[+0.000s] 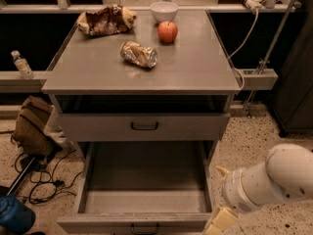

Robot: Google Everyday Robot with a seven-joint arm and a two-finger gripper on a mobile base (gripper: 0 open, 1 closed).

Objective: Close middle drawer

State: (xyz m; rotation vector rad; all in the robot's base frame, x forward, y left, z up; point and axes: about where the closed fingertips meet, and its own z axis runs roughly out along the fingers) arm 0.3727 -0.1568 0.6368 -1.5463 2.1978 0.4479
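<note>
The middle drawer [146, 207] is pulled far out of the grey cabinet [142, 67]. It is a long empty grey tray with a low front panel and a small black bar handle [145, 228] at the bottom edge of the view. The top drawer [144, 126] above it is nearly shut. My gripper [220, 197] is at the bottom right, just outside the drawer's right front corner. Its cream fingers [220, 220] stand apart and hold nothing. The white arm [274, 182] reaches in from the right.
On the cabinet top lie a crushed can [139, 54], an apple [167, 32], a white bowl [164, 11] and a chip bag [105, 20]. A brown bag [32, 126], cables [46, 177] and a blue object [14, 215] are on the floor at left.
</note>
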